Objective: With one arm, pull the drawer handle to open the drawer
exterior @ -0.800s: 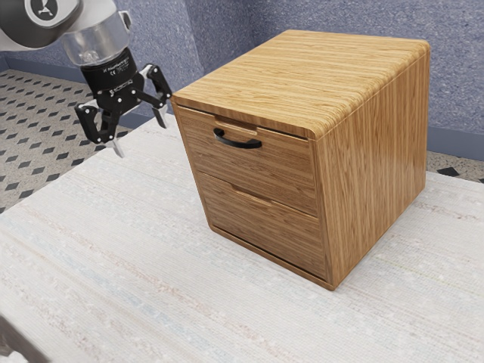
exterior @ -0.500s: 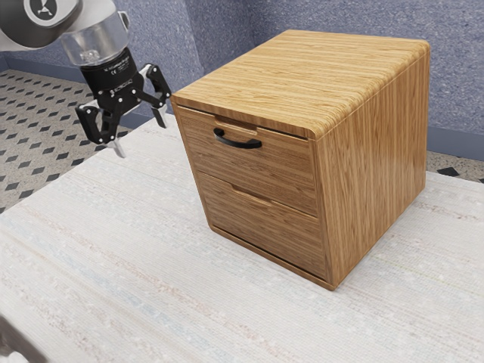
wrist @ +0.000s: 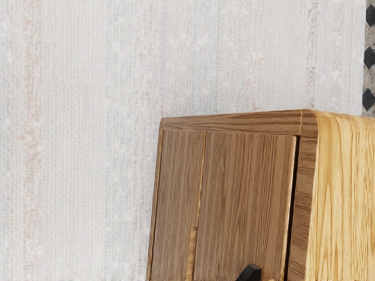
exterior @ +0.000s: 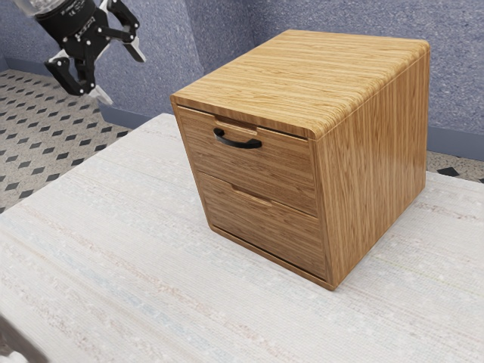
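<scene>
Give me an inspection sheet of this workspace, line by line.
Surface: table with a pale woven covering.
Job's things: wooden cabinet stands on the table; top drawer shut, black handle untouched; lower drawer shut.
Clutter: nothing seen.
Grippers: claw open, raised at the exterior view's upper left, well apart from the handle.
Cables: nothing seen.
Surroundings: checkered floor, blue-grey wall.
</scene>
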